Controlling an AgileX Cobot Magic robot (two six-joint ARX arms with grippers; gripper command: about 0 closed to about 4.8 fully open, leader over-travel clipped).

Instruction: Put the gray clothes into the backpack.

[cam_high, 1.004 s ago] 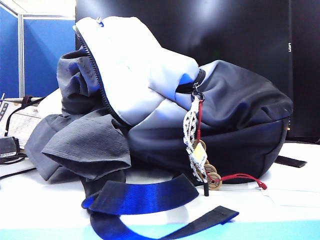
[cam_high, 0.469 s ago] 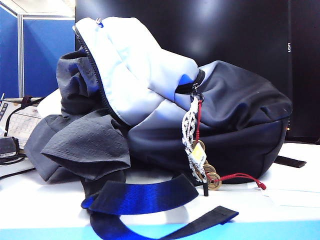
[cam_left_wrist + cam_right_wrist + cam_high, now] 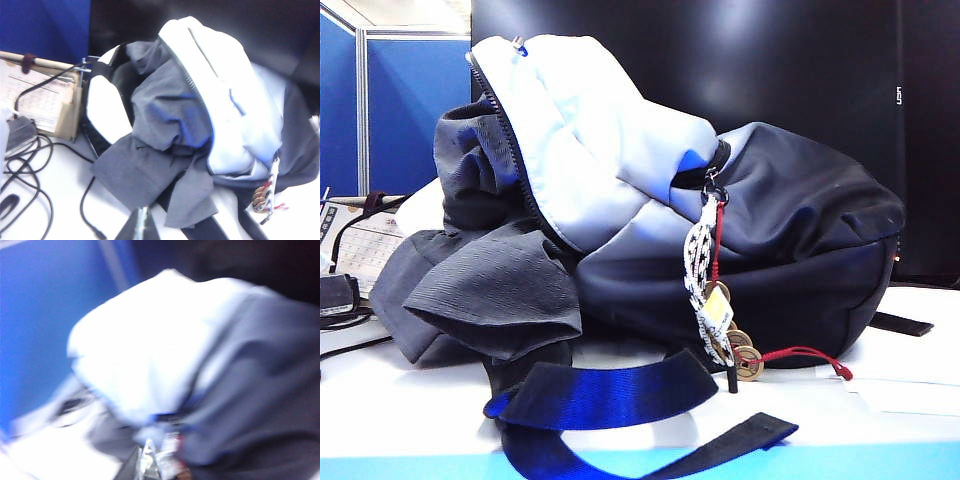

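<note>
moved: nothing | gray clothes [image 3: 490, 290]: ribbed, spilling from backpack [image 3: 800, 250] | left claw [image 3: 141, 225], right claw [image 3: 148, 460]: pressed together, empty

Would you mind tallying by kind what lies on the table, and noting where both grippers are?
Backpack: 1
Gray clothes, hanging out of its opening: 1
Desk calendar: 1
Brass coins on the red string, as far as shows: 3
Total: 6
Left gripper and right gripper: shut, empty, held off the bag.
</note>
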